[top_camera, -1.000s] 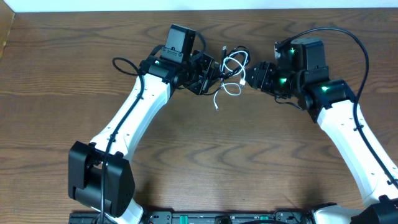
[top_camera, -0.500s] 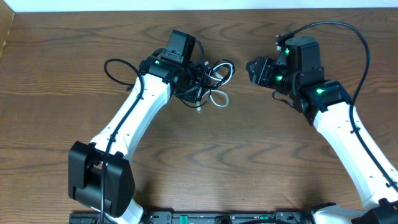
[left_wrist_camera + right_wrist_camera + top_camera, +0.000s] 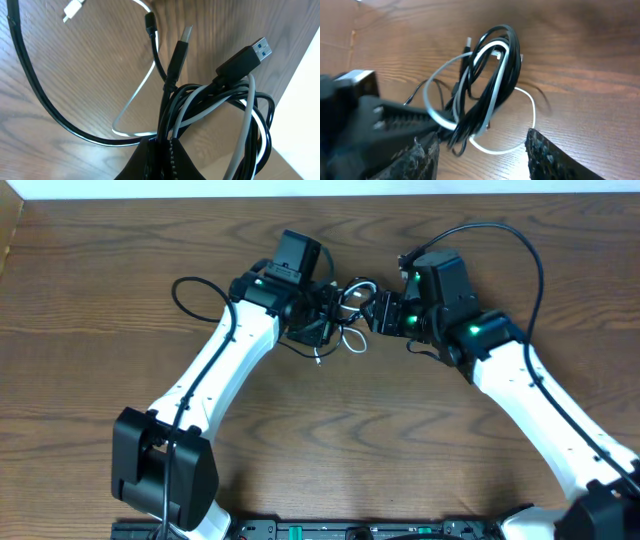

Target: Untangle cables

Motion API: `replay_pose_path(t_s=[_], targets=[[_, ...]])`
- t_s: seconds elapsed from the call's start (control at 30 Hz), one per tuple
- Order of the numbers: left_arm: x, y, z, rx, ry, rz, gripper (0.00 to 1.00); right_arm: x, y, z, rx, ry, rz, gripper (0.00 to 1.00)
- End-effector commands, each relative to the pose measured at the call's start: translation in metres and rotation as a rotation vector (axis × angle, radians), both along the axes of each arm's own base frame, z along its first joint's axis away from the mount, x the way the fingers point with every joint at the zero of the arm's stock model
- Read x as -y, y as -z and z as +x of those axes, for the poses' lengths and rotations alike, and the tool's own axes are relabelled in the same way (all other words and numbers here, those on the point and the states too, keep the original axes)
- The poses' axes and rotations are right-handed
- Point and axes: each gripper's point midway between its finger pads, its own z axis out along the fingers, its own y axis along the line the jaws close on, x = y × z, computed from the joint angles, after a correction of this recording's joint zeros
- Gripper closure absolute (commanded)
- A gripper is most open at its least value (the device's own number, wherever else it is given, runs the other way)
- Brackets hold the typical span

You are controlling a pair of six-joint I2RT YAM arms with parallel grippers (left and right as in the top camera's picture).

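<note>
Above the table (image 3: 100,420), tangled cables (image 3: 353,292), left jaws clamped on them, right jaws open just beside

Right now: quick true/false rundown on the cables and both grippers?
1. The left gripper is shut on the cables. True.
2. The right gripper grips the cables too. False: the right gripper is open, just short of the bundle, and holds nothing.
3. The white cable and the black cable are wound together. True.
4. The grippers are far apart. False: they face each other closely across the bundle.
5. A black plug with a blue insert sticks out of the bundle. True.
</note>
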Motion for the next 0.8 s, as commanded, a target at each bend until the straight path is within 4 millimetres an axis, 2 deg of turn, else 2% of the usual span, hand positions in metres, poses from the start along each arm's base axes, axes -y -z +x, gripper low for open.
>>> replay_pose_path(t_s=[0.0, 0.13, 0.27, 0.5, 0.77], targets=[[0.009, -0.002, -0.005, -0.008, 0.013, -0.015, 0.93, -0.007, 0.008, -0.002, -0.032, 0.003, 0.011, 0.49], [0.013, -0.002, -0.007, -0.008, 0.024, -0.015, 0.92, -0.015, 0.014, -0.006, -0.052, -0.009, 0.008, 0.51], [0.013, -0.002, -0.007, -0.008, 0.024, -0.015, 0.93, -0.016, 0.021, -0.012, -0.091, -0.002, 0.001, 0.57], [0.013, -0.002, -0.007, -0.008, 0.024, -0.015, 0.93, -0.009, 0.031, -0.023, -0.154, 0.014, -0.032, 0.61], [0.014, -0.002, -0.007, -0.009, 0.026, -0.019, 0.93, 0.001, 0.035, -0.018, -0.14, 0.055, -0.078, 0.63]])
